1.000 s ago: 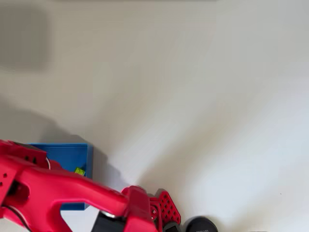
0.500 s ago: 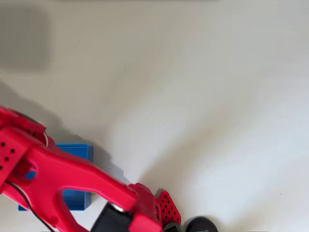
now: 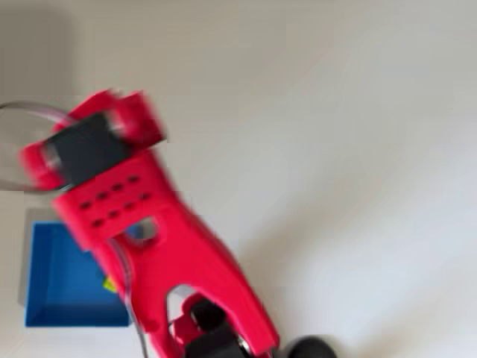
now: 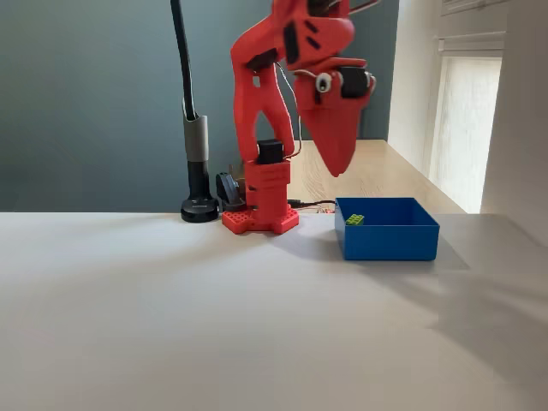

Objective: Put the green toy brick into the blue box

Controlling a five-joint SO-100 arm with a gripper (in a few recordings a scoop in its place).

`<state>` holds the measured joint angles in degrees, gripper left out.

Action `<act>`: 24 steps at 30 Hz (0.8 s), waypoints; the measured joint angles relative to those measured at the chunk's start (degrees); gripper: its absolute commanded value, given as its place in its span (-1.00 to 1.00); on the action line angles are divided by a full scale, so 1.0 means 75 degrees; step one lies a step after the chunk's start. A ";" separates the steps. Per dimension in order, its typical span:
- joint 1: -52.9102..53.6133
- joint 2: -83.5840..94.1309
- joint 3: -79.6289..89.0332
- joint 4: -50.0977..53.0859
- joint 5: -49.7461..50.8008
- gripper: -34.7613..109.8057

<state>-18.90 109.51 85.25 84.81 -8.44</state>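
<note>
Two fingers of my gripper [image 4: 336, 167] meet at the tip, pinched together on nothing, high above the table beside the blue box [image 4: 387, 241] holding the green toy brick [image 4: 354, 219].

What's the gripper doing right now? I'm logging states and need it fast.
Gripper: shut and holding nothing, raised above the table beside the blue box; the green toy brick lies inside the box.
</note>
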 measured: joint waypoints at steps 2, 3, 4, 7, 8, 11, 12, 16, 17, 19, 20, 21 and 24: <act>0.0609 0.0000 0.0000 -0.0152 0.0070 -0.52; 0.0879 0.0000 0.0000 -0.0223 0.0129 -0.52; 0.1148 0.0000 0.0000 -0.0305 0.0199 -0.52; 0.1828 0.0000 0.0000 -0.0551 0.0375 -0.52; 0.2027 0.0000 0.0000 -0.0621 0.0410 -0.52; 0.2461 0.0000 0.0070 -0.0820 0.0598 -0.52; 0.2531 0.0012 0.0141 -0.0891 0.0645 -0.52; 0.2871 0.0457 0.0973 -0.1336 0.0691 -0.52; 0.2883 0.0598 0.1148 -0.1453 0.0691 -0.52; 0.2824 0.1020 0.1605 -0.1805 0.0668 -0.52; 0.2813 0.1359 0.2027 -0.2039 0.0645 -0.52; 0.2813 0.1629 0.2402 -0.2191 0.0621 -0.52; 0.2848 0.2555 0.3562 -0.2789 0.0516 -0.52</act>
<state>2.46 128.67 111.97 63.90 -4.57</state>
